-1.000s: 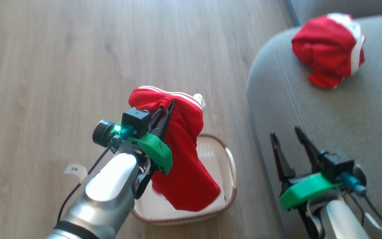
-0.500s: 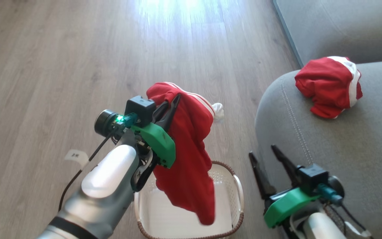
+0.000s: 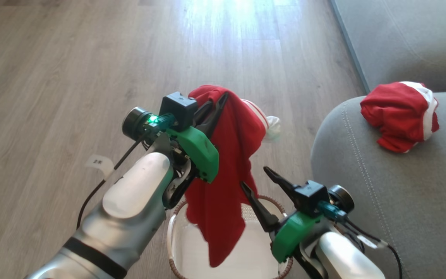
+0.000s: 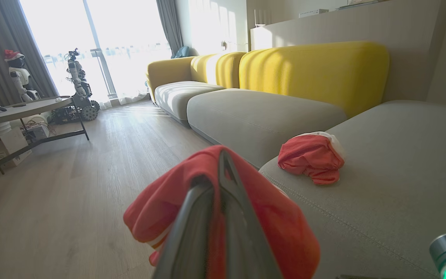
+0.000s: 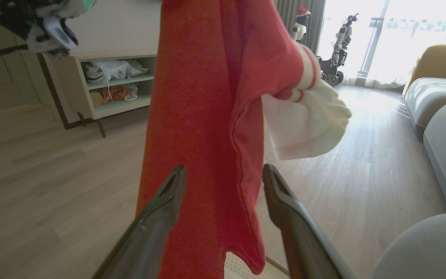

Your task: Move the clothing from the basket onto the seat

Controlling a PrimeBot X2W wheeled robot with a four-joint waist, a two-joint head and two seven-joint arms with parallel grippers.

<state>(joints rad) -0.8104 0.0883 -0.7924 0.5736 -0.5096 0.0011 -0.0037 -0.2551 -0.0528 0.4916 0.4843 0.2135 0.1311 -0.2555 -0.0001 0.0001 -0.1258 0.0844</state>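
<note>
My left gripper (image 3: 218, 104) is shut on the top of a red garment (image 3: 223, 174) with white striped trim, which hangs down over the white basket (image 3: 173, 236) on the floor. In the left wrist view the shut fingers (image 4: 223, 182) pinch the red fabric (image 4: 168, 209). My right gripper (image 3: 254, 177) stands open beside the hanging cloth. In the right wrist view the garment (image 5: 207, 97) hangs just beyond its spread fingertips (image 5: 223, 169), and I cannot tell whether they touch it. A second red garment (image 3: 399, 116) lies bunched on the grey seat (image 3: 401, 193).
Wooden floor (image 3: 72, 77) stretches to the left and ahead. More grey cushions with yellow backs (image 4: 312, 69) run along the wall. A round table (image 4: 21, 110) and two robots (image 4: 78, 81) stand near the window. A low shelf unit (image 5: 110, 89) holds bags.
My right gripper has swung left from the seat's edge to the hanging garment, still open. The left gripper has kept its hold and carried the garment a little higher. The head camera shifted too.
</note>
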